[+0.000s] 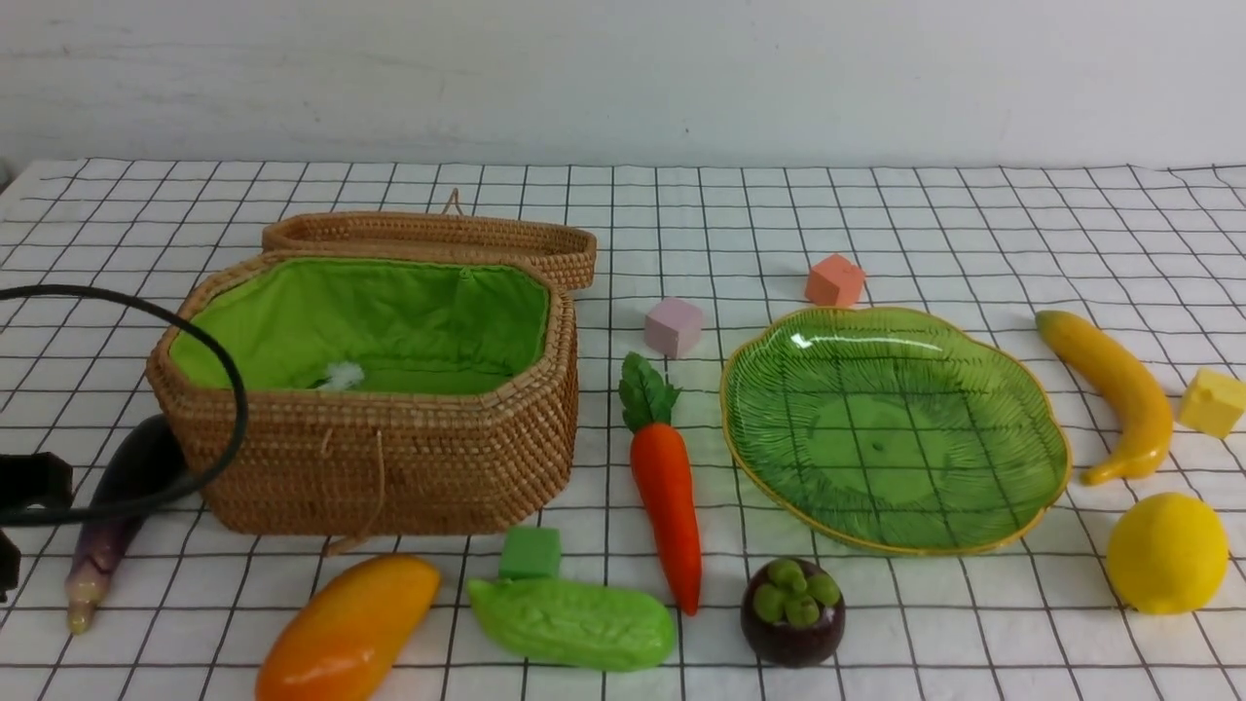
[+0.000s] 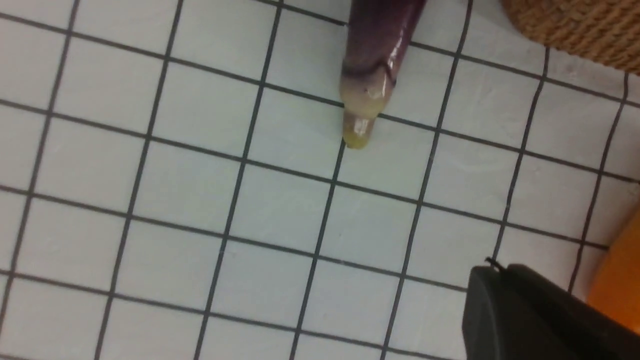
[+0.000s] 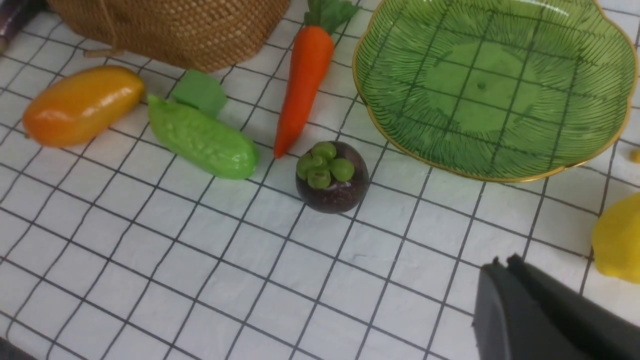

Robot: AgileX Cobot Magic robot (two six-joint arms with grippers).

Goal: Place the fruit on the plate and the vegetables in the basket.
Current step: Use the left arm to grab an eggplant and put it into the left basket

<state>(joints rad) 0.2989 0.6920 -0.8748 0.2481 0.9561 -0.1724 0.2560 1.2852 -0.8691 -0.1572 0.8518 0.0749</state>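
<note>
The open basket (image 1: 389, 458) with green lining stands at left, and the eggplant (image 1: 112, 526) lies against its left side. Carrot (image 1: 667, 487), gourd (image 1: 574, 623), mango (image 1: 350, 628) and mangosteen (image 1: 793, 613) lie along the front. The green plate (image 1: 896, 428) is empty, with the banana (image 1: 1110, 389) and lemon (image 1: 1166, 552) to its right. My left gripper (image 2: 492, 267) is shut and empty, hovering near the eggplant's stem tip (image 2: 357, 132). My right gripper (image 3: 502, 262) is shut and empty above the cloth, between the mangosteen (image 3: 332, 177) and the lemon (image 3: 617, 240).
Foam cubes lie about: pink (image 1: 674, 326), orange (image 1: 834, 280), yellow (image 1: 1212, 401), and green (image 1: 531, 552) touching the gourd. The basket lid (image 1: 438, 239) lies open behind it. A black cable (image 1: 195, 341) loops across the basket's left front.
</note>
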